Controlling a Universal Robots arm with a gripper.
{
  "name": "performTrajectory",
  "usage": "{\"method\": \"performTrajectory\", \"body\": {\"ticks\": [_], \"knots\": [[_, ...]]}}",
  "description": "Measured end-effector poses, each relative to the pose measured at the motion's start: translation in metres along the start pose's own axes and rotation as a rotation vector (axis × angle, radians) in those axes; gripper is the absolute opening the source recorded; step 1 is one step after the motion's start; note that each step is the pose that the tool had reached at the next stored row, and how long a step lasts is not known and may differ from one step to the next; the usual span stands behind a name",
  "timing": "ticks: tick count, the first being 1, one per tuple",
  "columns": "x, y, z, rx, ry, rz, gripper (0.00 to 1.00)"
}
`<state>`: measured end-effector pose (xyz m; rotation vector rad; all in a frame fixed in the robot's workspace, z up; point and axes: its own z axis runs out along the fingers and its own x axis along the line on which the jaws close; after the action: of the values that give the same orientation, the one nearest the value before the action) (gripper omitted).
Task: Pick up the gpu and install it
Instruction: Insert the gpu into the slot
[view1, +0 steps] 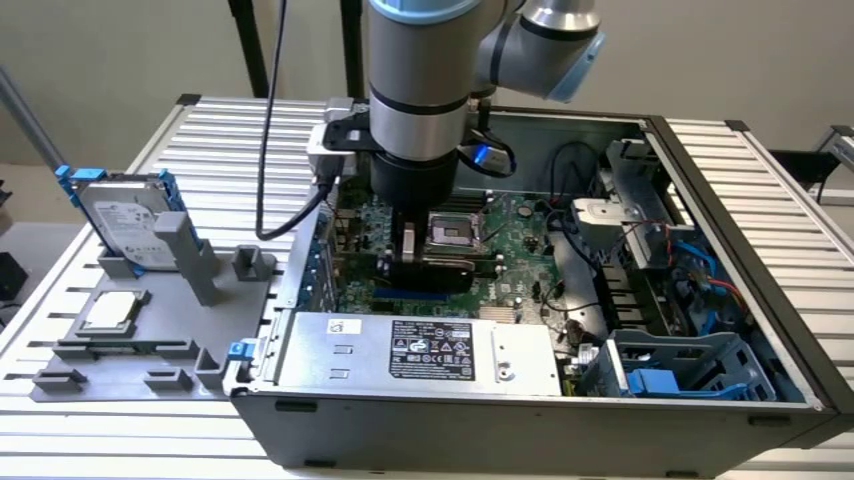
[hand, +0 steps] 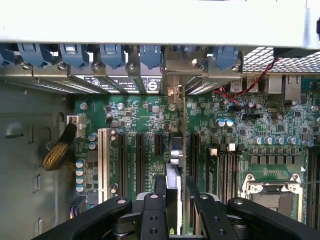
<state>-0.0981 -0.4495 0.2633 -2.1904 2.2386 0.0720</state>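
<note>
Wrist view gives me the tool (hand: 176, 202) clamped on the gpu (hand: 175, 170) edge-on over the motherboard (hand: 140, 115) slots, while exterior shows that card.

Open computer case (view1: 747, 300) on a slatted metal table (view1: 240, 120) — the arm (view1: 420, 80) reaches down into it, gripper (view1: 434, 262) low over the green motherboard (view1: 514, 225). The gpu (view1: 441, 272) sits between the fingers, edge-on, close to the board. Power supply (view1: 414, 350) along the case's near side. Grey fixture tray (view1: 147, 330) at the exterior view's left — a hard drive (view1: 127, 220) in a blue frame stands upright in it.
</note>
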Motion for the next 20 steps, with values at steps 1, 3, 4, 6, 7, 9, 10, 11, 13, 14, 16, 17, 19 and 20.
{"method": "performTrajectory", "body": {"ticks": [1,3,4,6,7,9,10,11,13,14,16,17,19,20], "knots": [[0.0,-0.0002,0.0002,-0.0004,0.0003,0.0,0.27],[0.0,-0.0011,0.0005,-0.0009,0.0006,0.0,0.27],[0.0,-0.0016,0.0008,-0.001,0.0005,0.0,0.27],[0.0,-0.0023,0.0017,-0.0016,0.0003,0.0,0.27],[0.0,-0.0023,0.0023,-0.0023,0.0005,0.0,0.27],[0.0,-0.0023,0.0037,-0.0045,0.0012,0.0,0.27],[0.0,-0.0026,0.0051,-0.0044,0.0001,0.0,0.27],[0.0,-0.0025,0.006,-0.0059,0.0003,0.0,0.27],[0.0,-0.0026,0.0076,-0.0084,0.0006,0.0,0.27],[0.0,-0.0026,0.0084,-0.0099,0.0008,0.0,0.27],[0.0,-0.0026,0.0099,-0.0124,0.0015,0.001,0.27],[0.0,-0.0027,0.0106,-0.0132,0.0016,0.001,0.27],[0.0,-0.0029,0.0125,-0.0139,0.001,0.0,0.27],[0.0,-0.003,0.0134,-0.0142,0.0007,0.0,0.27]]}}
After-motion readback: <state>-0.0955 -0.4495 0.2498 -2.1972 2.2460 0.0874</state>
